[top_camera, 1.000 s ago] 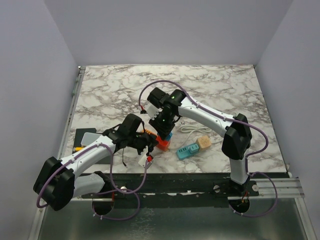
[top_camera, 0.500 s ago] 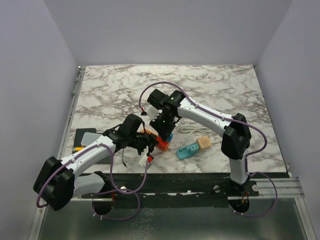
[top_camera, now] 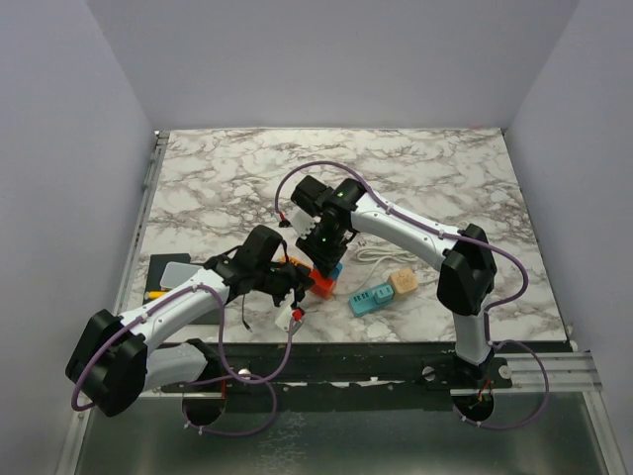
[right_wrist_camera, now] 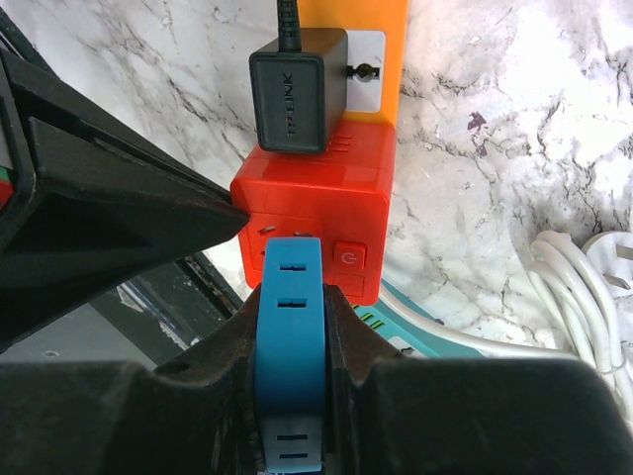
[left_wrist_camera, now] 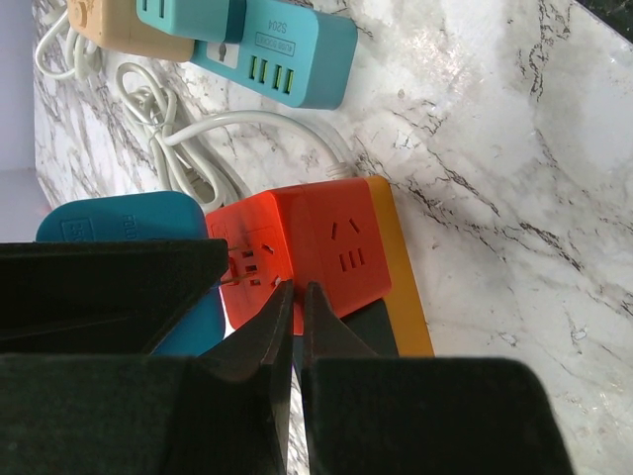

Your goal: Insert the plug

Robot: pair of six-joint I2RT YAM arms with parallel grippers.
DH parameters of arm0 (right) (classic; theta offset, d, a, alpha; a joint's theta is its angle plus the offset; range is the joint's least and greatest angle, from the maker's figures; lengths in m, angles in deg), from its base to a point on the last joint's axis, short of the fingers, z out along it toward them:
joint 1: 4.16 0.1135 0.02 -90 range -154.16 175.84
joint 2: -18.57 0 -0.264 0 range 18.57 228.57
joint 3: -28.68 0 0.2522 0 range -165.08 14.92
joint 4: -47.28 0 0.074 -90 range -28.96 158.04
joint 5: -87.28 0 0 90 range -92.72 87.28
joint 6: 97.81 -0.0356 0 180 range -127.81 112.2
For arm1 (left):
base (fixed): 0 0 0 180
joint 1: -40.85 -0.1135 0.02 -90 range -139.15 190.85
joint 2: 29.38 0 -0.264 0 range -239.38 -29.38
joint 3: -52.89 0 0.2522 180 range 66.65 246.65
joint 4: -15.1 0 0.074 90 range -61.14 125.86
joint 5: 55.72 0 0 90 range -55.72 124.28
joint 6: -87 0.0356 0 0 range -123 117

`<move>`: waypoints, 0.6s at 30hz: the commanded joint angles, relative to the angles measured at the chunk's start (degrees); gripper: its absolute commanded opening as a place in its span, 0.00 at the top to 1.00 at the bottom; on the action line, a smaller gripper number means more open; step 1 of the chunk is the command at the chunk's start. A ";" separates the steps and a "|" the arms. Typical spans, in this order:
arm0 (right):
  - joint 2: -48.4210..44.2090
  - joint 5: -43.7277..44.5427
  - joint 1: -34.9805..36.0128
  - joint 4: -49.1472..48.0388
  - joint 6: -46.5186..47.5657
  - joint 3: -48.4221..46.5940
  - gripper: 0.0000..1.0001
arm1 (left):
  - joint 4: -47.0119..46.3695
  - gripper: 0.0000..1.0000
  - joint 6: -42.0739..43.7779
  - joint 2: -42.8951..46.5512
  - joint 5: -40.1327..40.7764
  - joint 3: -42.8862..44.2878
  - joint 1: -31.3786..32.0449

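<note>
A blue plug (right_wrist_camera: 290, 336) is clamped in my right gripper (right_wrist_camera: 290, 297), its front end against the face of a red socket cube (right_wrist_camera: 326, 193). The cube sits on a yellow power strip (right_wrist_camera: 381, 20) with a black adapter (right_wrist_camera: 297, 99) plugged in behind it. In the top view the right gripper (top_camera: 324, 259) hovers over the red cube (top_camera: 322, 285) near the table's front edge. My left gripper (left_wrist_camera: 297, 289) is shut and empty, its tips at the edge of the red cube (left_wrist_camera: 307, 252), with the blue plug (left_wrist_camera: 119, 223) to its left.
A teal power strip (top_camera: 371, 298) and a beige cube adapter (top_camera: 402, 282) lie right of the red cube, with a coiled white cable (top_camera: 381, 259) behind them. A dark flat object (top_camera: 168, 272) lies at the left front. The table's front edge is close in front of the left gripper.
The right gripper with the blue plug has edged slightly down toward the red cube. The left arm has hardly moved.
</note>
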 commanded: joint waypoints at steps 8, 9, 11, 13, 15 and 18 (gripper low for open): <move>1.49 1.06 0.66 0.53 0.75 -1.30 0.99 | 2.18 0.96 -2.33 -1.02 2.66 -1.18 0.76; 1.57 1.02 0.65 0.52 0.80 -1.31 0.99 | 2.17 0.96 -2.34 -0.95 2.67 -1.22 0.76; 1.58 0.71 0.66 0.44 0.84 -1.69 0.99 | 2.16 0.96 -2.37 -0.83 2.67 -1.29 0.75; 1.56 0.42 0.66 0.42 0.93 -1.96 0.99 | 2.08 0.96 -2.43 -0.92 2.81 -1.28 0.69; 1.45 0.58 0.75 0.67 0.93 -2.13 0.99 | 2.08 0.96 -2.50 -0.93 3.01 -1.30 0.73; 0.44 0.66 0.74 0.55 1.00 -1.82 0.99 | 1.99 0.96 -2.57 -0.93 3.18 -1.27 0.75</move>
